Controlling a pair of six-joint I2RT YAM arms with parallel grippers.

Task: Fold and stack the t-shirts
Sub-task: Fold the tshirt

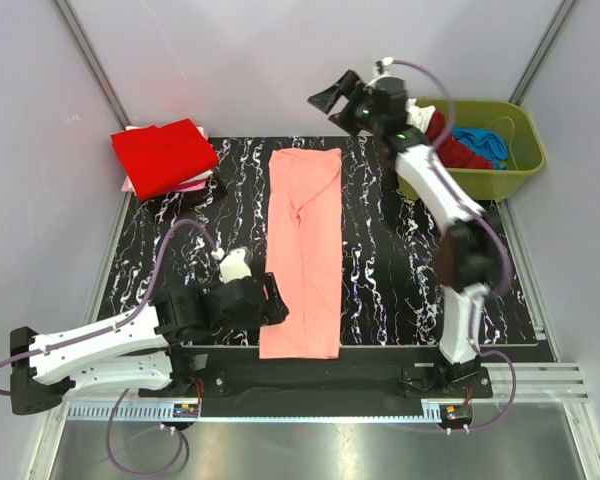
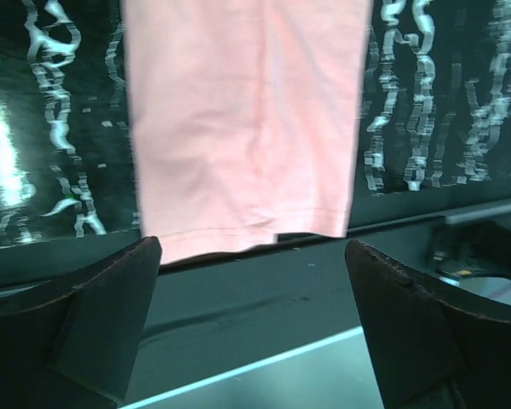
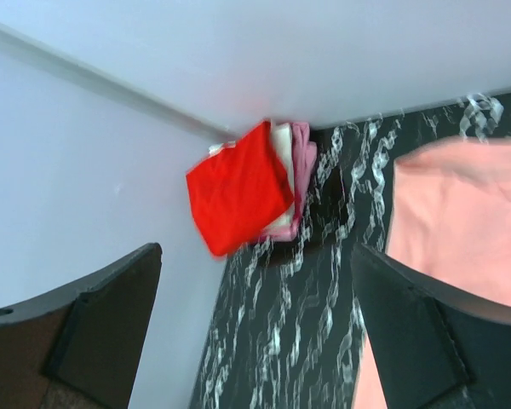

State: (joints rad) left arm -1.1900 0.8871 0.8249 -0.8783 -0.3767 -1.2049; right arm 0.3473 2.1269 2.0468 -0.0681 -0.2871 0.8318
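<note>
The olive-green tub (image 1: 510, 180) sits at the far right corner of the counter (image 1: 380, 270). It's got a dark red shirt (image 1: 458, 150) and a blue shirt (image 1: 488, 143) bunched up inside, blue one on the right. Can't tell if there's anything under those two.

The left gripper (image 1: 275, 298) is well above the near part of the counter, just beside the left edge of the salmon-pink shirt (image 1: 302, 250). From the left wrist view its fingers (image 2: 94, 315) are spread wide with nothing between them, and the shirt's near hem (image 2: 243, 128) lies flat just ahead. It's not touching the cloth.

The right gripper (image 1: 332, 100) is up in the air past the far end of that shirt, also spread wide and holding nothing.

The salmon-pink shirt is a long narrow strip running near to far down the middle of the counter. Over in the far left corner there's a folded stack with a bright red shirt (image 3: 238, 187) on top. White and pale pink layers (image 3: 300, 162) peek out from under it.
</note>
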